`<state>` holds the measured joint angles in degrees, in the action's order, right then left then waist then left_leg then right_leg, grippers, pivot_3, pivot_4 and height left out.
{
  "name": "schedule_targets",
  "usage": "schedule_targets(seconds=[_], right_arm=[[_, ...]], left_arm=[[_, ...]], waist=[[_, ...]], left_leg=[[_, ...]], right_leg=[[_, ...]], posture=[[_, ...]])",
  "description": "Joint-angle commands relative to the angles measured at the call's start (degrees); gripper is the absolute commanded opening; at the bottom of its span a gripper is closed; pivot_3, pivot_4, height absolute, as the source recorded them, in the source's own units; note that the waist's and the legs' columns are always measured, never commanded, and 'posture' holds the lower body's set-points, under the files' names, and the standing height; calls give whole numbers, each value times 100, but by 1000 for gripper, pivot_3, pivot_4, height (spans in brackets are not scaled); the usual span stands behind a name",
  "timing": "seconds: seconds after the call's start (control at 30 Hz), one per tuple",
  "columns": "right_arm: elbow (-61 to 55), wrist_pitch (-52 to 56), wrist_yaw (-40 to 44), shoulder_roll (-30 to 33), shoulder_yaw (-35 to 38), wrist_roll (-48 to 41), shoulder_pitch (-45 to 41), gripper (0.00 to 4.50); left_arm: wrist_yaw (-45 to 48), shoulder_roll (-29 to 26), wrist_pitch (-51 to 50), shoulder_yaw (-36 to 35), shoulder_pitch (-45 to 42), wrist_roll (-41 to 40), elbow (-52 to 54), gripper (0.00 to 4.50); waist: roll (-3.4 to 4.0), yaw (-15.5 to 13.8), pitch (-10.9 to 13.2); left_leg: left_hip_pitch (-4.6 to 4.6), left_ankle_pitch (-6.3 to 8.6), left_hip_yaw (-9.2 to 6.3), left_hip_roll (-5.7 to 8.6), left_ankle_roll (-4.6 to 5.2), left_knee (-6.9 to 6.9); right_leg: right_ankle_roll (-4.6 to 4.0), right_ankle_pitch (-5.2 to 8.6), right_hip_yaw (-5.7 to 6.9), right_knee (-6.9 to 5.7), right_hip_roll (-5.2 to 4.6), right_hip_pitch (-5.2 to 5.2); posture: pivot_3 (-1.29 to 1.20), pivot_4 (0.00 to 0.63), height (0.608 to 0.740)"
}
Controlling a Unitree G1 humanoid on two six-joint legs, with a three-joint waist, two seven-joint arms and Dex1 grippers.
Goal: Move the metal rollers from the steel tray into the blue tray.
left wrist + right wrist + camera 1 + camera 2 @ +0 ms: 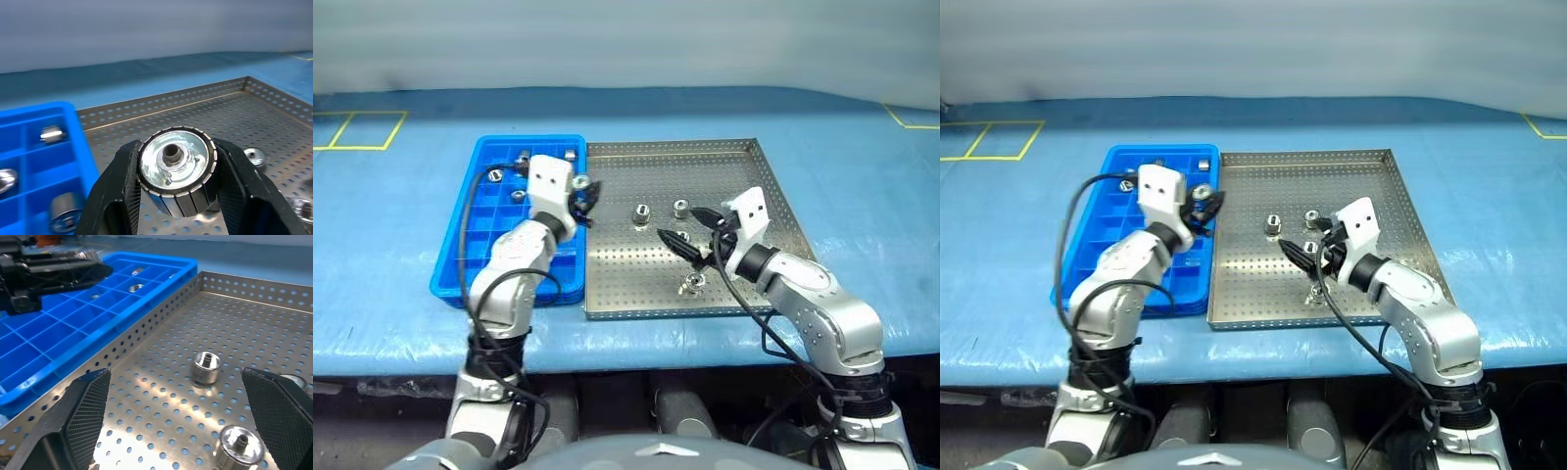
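Roller [175, 169] clamped in left end effector [584, 193] above blue tray [480, 235] edge; right end effector [688, 229] spread apart.

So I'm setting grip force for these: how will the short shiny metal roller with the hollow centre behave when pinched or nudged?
The short shiny metal roller in the left gripper looks solid and rigid, probably heavy for its size. Its polished face suggests it may slip, though the ribbed side should help the black fingers. Being round, it would likely roll on the perforated steel tray if tipped sideways.
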<state>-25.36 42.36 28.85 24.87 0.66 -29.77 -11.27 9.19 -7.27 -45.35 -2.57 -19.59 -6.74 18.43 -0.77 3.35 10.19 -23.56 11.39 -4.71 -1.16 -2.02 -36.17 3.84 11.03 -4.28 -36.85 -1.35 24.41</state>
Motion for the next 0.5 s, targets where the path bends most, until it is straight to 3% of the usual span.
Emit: schedule_targets(seconds=[0.03, 0.3, 0.5], right_arm=[[-249, -11, 354, -2, -70, -337, -57, 4500], [-51, -81, 412, -26, -276, -233, -239, 4500], [-54, -95, 269, -38, -339, -83, -245, 4500]], left_arm=[[-641, -147, -315, -187, 83, 478, 372, 1817], [-1656, 100, -435, -365, -143, 1045, -80, 1817], [-2077, 210, -32, -496, -463, 1240, -726, 1817]], waist=[[-8, -41, 4], [-12, -297, 5], [-13, -275, 4]], left_leg=[[-2, 0, -1, 0, 0, -2], [-4, 0, -8, 1, -2, -4], [-5, 0, -11, 2, -2, -3]], right_leg=[[0, 0, 1, 0, 0, 1], [0, 0, 11, 3, -2, -2], [1, -1, 14, 3, -2, -1]], posture=[[82, 150, 740], [105, 150, 740], [82, 150, 740]])
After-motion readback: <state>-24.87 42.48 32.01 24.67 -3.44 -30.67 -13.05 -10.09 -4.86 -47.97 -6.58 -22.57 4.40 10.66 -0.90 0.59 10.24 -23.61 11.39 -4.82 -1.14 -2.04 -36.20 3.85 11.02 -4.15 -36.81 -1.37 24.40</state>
